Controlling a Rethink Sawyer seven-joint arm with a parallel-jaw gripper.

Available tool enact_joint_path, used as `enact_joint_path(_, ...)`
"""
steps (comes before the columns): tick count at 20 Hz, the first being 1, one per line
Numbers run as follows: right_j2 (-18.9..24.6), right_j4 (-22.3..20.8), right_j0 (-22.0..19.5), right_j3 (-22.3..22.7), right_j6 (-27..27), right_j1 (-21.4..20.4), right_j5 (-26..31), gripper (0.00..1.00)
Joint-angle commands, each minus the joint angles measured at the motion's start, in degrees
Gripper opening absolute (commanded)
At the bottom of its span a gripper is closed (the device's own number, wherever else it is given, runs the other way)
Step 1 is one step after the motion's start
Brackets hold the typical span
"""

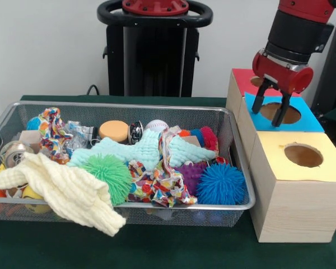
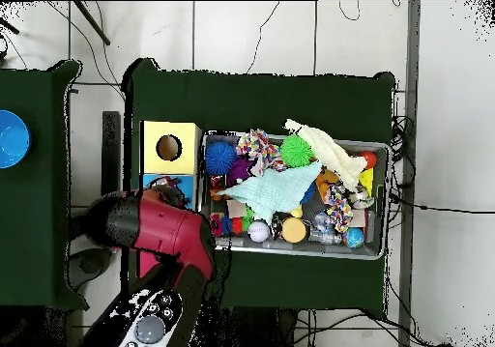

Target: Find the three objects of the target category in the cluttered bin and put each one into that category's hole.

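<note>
Three boxes stand right of the wire bin [image 1: 235, 162]. Spread open and empty, the end effector [image 1: 271, 107] hangs over the blue box's hole [image 1: 280, 112]. Judged step: between deliveries; next, reach left into the clutter, target category unknown.

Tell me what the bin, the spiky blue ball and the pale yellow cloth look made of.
Bin: metal wire mesh, see-through silvery walls. Spiky blue ball: probably soft rubber, covered in thin floppy spikes. Pale yellow cloth: woven fabric, ribbed matte texture, draping limply over the rim.
</note>
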Motion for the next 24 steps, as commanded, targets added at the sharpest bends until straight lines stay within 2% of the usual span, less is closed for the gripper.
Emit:
enact_joint_path(1,4.9,0.6,-1.8,1.5,8.9,1.4,-1.2,1.0)
enact_joint_path(9,3.5,0.1,-1.3,0.6,9.2,-0.2,2.8,1.0)
enact_joint_path(13,2.3,-0.6,-1.3,0.0,8.6,-2.3,6.2,1.0)
enact_joint_path(16,3.4,-2.1,-4.3,2.1,4.0,-4.9,4.7,1.0)
enact_joint_path(18,5.4,-3.3,-8.4,4.2,-0.9,-6.4,2.7,1.0)
enact_joint_path(20,6.4,-4.0,-10.5,5.4,-2.8,-7.3,1.5,1.0)
enact_joint_path(24,6.5,-6.2,-12.3,5.5,-3.3,-8.0,1.4,1.0)
